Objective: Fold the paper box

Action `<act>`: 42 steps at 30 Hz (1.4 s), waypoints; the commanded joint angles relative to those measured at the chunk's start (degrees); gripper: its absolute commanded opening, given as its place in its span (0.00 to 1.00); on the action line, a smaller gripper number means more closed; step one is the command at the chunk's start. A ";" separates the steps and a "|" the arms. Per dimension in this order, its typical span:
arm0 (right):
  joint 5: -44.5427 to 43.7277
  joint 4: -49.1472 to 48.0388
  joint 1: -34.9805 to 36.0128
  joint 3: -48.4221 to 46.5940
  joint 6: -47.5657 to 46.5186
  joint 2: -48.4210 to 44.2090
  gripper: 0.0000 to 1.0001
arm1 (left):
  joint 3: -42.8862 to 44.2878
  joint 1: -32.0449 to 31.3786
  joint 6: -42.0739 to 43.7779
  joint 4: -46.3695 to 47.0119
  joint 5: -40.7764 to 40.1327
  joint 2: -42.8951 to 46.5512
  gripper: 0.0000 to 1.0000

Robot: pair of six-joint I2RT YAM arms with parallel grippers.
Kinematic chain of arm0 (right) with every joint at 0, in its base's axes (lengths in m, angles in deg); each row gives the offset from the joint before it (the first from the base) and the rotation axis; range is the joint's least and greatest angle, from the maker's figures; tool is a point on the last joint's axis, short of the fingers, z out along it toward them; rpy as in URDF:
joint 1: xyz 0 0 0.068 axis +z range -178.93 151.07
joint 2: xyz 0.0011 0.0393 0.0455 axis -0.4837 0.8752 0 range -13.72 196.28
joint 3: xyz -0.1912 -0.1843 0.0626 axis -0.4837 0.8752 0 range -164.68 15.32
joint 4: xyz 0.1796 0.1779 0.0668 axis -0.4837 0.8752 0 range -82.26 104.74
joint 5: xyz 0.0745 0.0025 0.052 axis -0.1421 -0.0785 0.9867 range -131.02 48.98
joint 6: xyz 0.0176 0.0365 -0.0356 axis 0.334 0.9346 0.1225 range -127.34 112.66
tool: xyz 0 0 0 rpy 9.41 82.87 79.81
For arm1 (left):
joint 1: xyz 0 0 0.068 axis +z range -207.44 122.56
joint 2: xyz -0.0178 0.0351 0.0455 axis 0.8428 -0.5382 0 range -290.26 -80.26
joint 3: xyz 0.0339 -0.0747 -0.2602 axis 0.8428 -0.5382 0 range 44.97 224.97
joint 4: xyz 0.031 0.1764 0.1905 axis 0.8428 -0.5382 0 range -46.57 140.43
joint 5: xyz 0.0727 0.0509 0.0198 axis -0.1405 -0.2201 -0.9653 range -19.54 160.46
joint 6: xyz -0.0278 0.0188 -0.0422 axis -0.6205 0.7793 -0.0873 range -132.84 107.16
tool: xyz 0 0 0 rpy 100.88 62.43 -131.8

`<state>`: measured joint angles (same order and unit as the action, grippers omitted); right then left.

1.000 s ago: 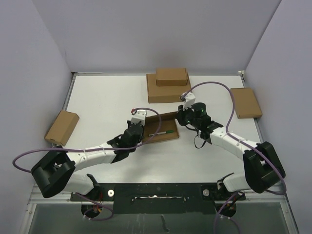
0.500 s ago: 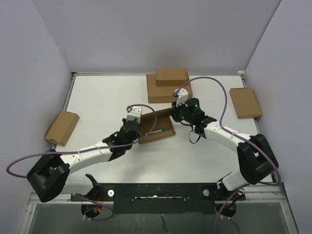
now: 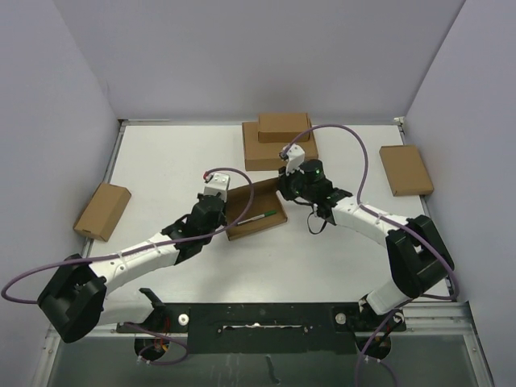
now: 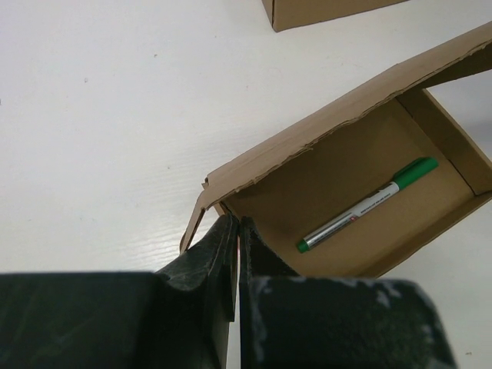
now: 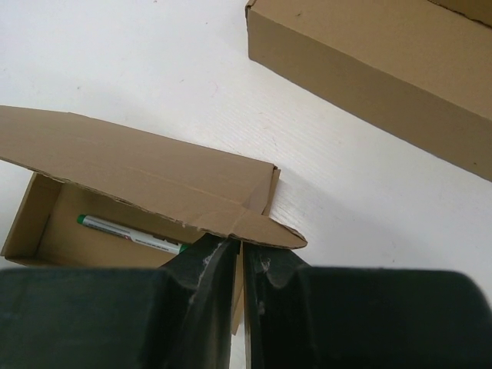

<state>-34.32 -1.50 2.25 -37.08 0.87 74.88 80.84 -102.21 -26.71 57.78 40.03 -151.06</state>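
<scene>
Two arms of mine reach out from the near edge of the white surface (image 3: 161,161), and each has a purple cable looped over it. My left tool (image 3: 221,211) is at the left end of the paper box (image 3: 250,208). Its fingers (image 4: 219,246) are pressed close, with only a thin slit between them, and they pinch the end wall at the box's far left corner. My right tool (image 3: 284,192) is at the right end of the box. Its fingers (image 5: 211,265) are squeezed close too, and they pinch the thin end wall just under a pointed side tab.

Between my two tools the box sits near the middle of the surface. It is open. Its long lid flap stands up along the far side and leans over the tray. A green pen (image 3: 266,216) lies flat inside, on the bottom.

A shut brown box (image 3: 102,211) lies by the left edge, and another (image 3: 406,169) by the right edge. At the far edge is a wide brown box (image 3: 270,153), with a smaller box (image 3: 284,126) stacked on top.
</scene>
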 commanded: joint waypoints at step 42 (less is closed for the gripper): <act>2.09 7.95 4.60 8.15 0.25 -7.55 0.11 | -0.68 0.39 -4.25 0.51 13.29 4.51 0.00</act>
<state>-36.82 2.26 4.28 -31.20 1.05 68.08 80.67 -101.08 -28.39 53.67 47.13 -149.18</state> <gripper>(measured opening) 0.109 0.009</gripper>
